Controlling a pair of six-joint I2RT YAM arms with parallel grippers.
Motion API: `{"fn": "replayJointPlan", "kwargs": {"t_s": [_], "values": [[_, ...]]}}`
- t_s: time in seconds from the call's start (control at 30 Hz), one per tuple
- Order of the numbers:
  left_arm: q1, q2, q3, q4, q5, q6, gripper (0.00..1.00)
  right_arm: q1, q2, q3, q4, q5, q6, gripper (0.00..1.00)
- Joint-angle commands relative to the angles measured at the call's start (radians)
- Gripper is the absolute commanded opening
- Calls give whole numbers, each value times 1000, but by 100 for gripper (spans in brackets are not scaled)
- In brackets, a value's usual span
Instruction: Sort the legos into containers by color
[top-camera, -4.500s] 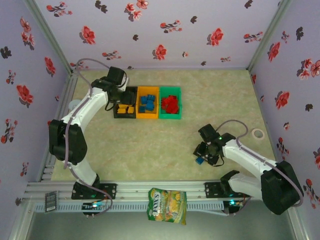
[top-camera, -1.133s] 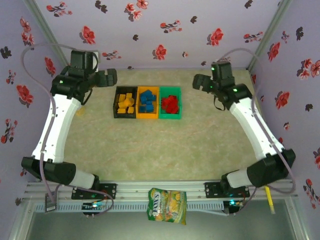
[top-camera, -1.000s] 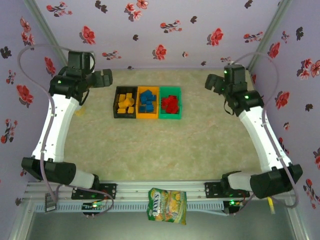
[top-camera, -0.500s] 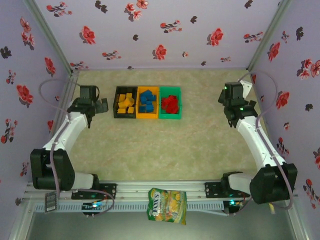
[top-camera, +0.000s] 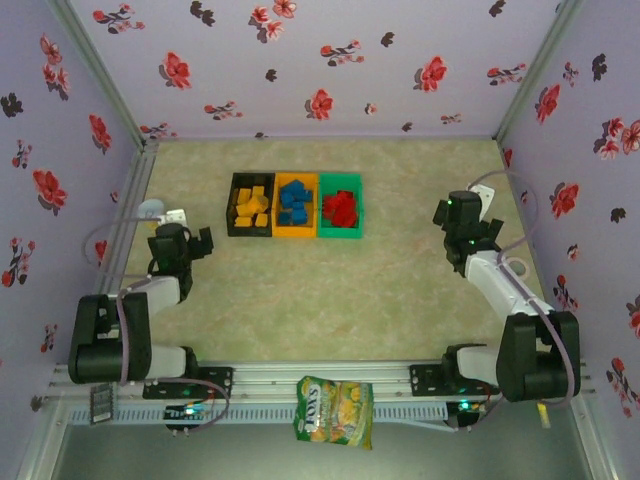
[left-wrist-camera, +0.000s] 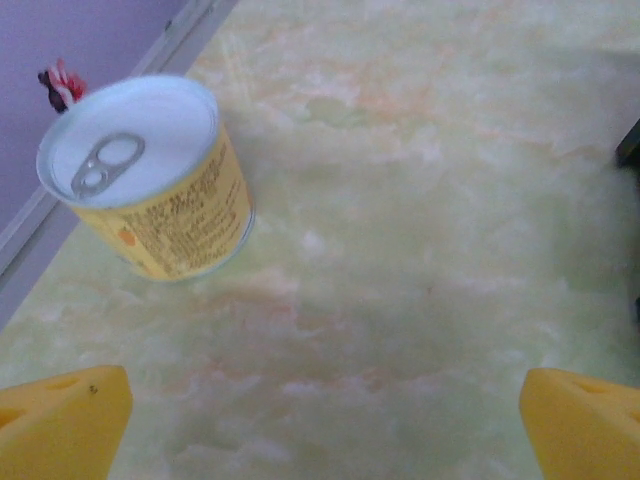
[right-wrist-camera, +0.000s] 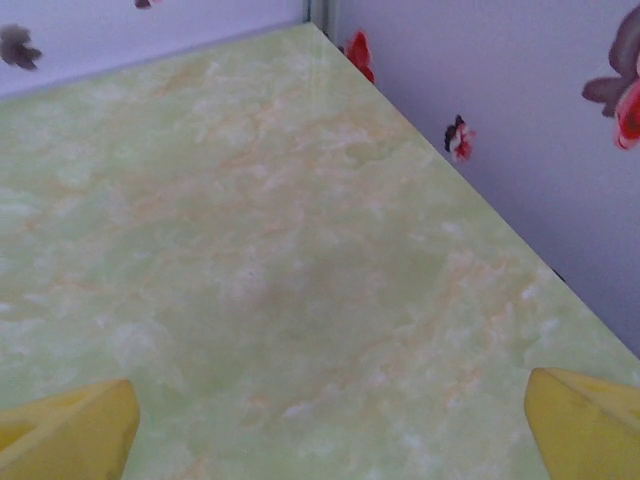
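Note:
The three joined containers stand in a row at the back middle of the table. The black one (top-camera: 236, 226) holds yellow legos (top-camera: 250, 204), the orange one (top-camera: 295, 232) blue legos (top-camera: 294, 202), the green one (top-camera: 340, 233) red legos (top-camera: 340, 208). My left gripper (top-camera: 190, 243) sits low at the left side, well short of the black bin, and is open; its yellow fingertips (left-wrist-camera: 60, 420) frame bare table. My right gripper (top-camera: 465, 228) rests by the right wall, also open, with nothing between its fingertips (right-wrist-camera: 590, 420).
A small can (left-wrist-camera: 150, 180) with a pull tab and yellow label stands near the left wall, just ahead of my left gripper (left-wrist-camera: 325, 430). The right wall (right-wrist-camera: 520, 120) is close beside my right gripper (right-wrist-camera: 325, 435). A yellow-green snack bag (top-camera: 335, 410) hangs over the front rail.
The left arm has folded down and drawn back slightly toward the near side of the table; the right arm has risen and moved toward the rear right corner. Both grippers stayed open. The bins and their bricks have not moved.

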Motion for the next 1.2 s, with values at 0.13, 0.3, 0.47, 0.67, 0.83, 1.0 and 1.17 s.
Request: {"fn": "replayJointPlan", "kwargs": {"t_s": [0.13,0.3,0.47,0.67,0.83,1.0,1.17], "values": [[19,130,-56,385,56,-4,100,-21,22,-124,319,-76,-67,99],[20,174,-43,392,92,6,100,-28,67,-190,446,-98,-115,100],[21,179,-33,382,91,5,100,-44,134,-271,632,-181,-130,99],[21,180,-16,351,88,7,100,-96,318,-331,898,-379,-138,99],[20,180,-14,344,86,10,100,-104,334,-320,905,-459,-151,99],[16,179,-13,342,86,14,100,-104,322,-315,876,-457,-159,99],[16,180,-12,343,86,14,100,-104,320,-311,866,-457,-159,99]]}}
